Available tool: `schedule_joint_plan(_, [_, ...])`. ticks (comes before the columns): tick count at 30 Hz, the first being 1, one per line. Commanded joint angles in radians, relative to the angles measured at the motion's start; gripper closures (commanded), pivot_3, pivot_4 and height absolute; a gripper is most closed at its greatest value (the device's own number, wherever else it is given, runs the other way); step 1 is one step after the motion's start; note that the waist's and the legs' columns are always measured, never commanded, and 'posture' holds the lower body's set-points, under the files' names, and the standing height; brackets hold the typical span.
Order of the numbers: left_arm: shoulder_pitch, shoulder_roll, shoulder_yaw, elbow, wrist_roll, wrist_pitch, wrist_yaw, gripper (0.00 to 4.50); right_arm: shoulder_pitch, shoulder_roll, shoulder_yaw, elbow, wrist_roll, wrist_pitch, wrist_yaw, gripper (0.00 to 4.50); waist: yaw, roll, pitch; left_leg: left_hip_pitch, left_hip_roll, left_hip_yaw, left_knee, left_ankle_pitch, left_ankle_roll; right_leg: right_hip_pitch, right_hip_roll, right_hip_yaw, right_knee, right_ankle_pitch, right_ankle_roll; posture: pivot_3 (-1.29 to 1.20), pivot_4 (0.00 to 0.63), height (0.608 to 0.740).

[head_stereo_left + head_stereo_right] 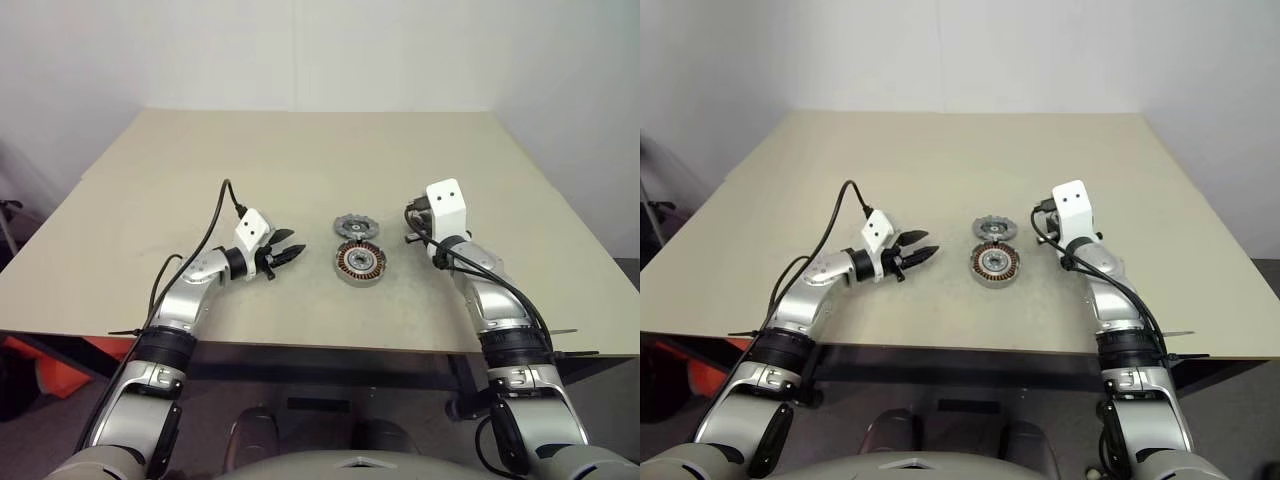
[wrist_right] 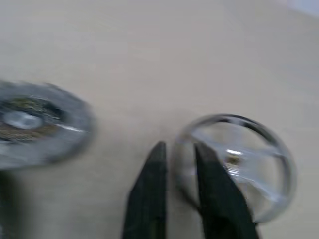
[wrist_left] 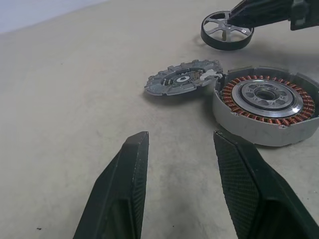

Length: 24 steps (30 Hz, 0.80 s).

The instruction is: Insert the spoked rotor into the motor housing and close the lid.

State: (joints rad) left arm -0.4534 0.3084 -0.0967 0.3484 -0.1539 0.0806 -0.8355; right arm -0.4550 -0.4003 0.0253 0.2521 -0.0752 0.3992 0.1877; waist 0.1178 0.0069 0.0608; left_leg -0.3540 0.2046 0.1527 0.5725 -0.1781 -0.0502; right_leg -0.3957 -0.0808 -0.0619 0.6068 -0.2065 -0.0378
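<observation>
The motor housing (image 1: 360, 263) sits on the table in front of me, its copper windings (image 3: 269, 118) facing up. Just behind it lies the lid (image 1: 357, 226), flat, with its notched edge plain in the left wrist view (image 3: 183, 82). To the right of the lid the spoked rotor (image 3: 227, 42) rests on the table. My right gripper (image 2: 179, 149) is at the rotor (image 2: 239, 164), slightly open, its fingers still above the rim. My left gripper (image 1: 285, 252) hovers open and empty to the left of the housing, pointing at it.
The beige table (image 1: 300, 160) is bare around the three parts. Its front edge runs close below both arms. A white wall stands behind the far edge.
</observation>
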Motion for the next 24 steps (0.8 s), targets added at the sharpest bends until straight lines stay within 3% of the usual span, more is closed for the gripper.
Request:
schedule_joint_plan(1, [-0.02,0.003,0.001,-0.01,0.001,-0.026,-0.002,2.31,-0.038,-0.033,0.024,0.021,-0.076,-0.064,-0.033,2.56,-0.001,0.0,0.0,0.0,0.0,0.0,0.0,0.0,0.0,0.0,0.0,0.0,0.0,0.0,0.0,0.0,0.0,0.74])
schedule_joint_plan(10, [-0.008,0.004,-0.009,-0.019,0.005,-0.028,0.006,2.31,-0.062,-0.017,-0.031,0.106,-0.044,-0.048,-0.045,2.56,-0.022,0.0,0.0,0.0,0.0,0.0,0.0,-0.001,0.002,0.0,0.001,0.0,0.0,0.002,-0.003,0.0,0.0,0.74])
schedule_joint_plan(18, [0.003,0.01,-0.013,-0.031,0.008,-0.025,0.005,2.31,-0.097,0.103,-0.325,0.044,0.197,0.196,-0.154,2.56,-0.022,0.0,0.0,0.0,0.0,0.0,0.0,-0.001,0.002,-0.001,0.001,0.001,0.0,0.003,-0.005,0.0,0.0,0.74])
schedule_joint_plan(24, [0.002,0.012,-0.018,-0.028,0.013,-0.027,0.002,2.31,-0.129,0.156,-0.442,0.035,0.319,0.298,-0.191,2.56,-0.022,0.0,0.0,0.0,0.0,0.0,0.0,-0.001,0.002,-0.001,0.001,0.001,0.0,0.003,-0.005,0.0,0.0,0.74])
